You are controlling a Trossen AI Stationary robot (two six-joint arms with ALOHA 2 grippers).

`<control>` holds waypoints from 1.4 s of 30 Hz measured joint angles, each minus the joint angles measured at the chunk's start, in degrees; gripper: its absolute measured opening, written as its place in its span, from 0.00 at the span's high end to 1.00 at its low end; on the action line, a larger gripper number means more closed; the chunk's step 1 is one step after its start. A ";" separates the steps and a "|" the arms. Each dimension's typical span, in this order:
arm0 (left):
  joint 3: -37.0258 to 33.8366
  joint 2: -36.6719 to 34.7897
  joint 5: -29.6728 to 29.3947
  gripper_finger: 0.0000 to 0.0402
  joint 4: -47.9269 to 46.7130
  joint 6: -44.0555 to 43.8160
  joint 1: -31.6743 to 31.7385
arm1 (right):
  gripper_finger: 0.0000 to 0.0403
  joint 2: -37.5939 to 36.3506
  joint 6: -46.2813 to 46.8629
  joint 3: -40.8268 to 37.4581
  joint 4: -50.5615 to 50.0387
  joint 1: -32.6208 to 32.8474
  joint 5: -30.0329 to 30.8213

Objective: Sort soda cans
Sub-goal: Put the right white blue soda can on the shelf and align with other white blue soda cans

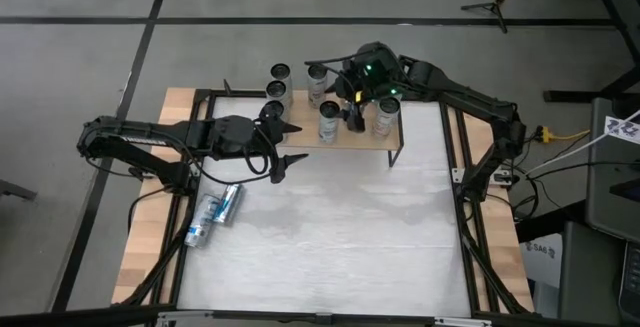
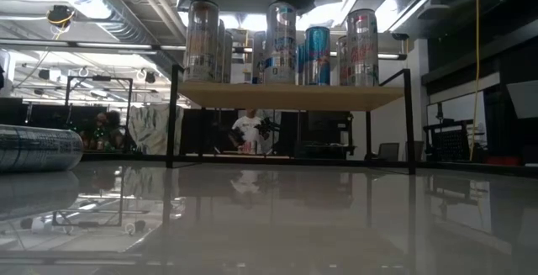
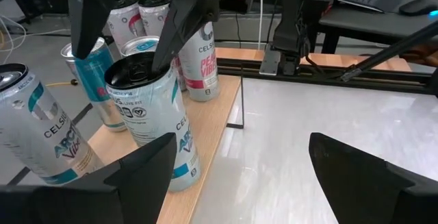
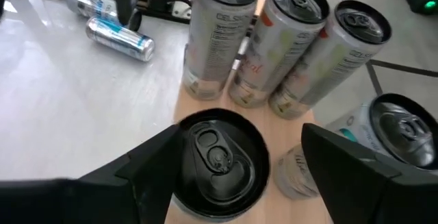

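High view: a white table (image 1: 330,237) carries a low wooden shelf (image 1: 395,139) along its far edge. Upright cans (image 1: 329,119) stand on the shelf. Two more cans (image 1: 215,212) lie on their sides near the table's left edge. The left gripper (image 1: 283,145) hangs by the shelf's left end, jaws apart and holding nothing. The right gripper (image 1: 352,102) sits over the shelf among the cans.

Low view: the shelf (image 2: 290,96) stands on dark legs, with a row of cans (image 2: 282,44) upright on it — one blue (image 2: 318,55), the rest silver. A lying can (image 2: 38,147) shows at the left edge.

Left wrist view: both fingers (image 3: 147,176) are spread wide, empty. A dark-topped can (image 3: 154,125) stands ahead, with the right gripper's fingers (image 3: 185,18) around it.

Right wrist view: the right gripper (image 4: 239,172) straddles a dark-topped can (image 4: 217,157) — jaws open, fingers not pressing it. Three silver cans (image 4: 287,42) stand beyond, and the two lying cans (image 4: 118,33) are farther off.
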 joint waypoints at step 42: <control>0.07 0.00 -0.02 0.19 0.00 -1.33 0.00 | 0.26 0.32 1.55 1.57 -5.22 -0.03 -3.58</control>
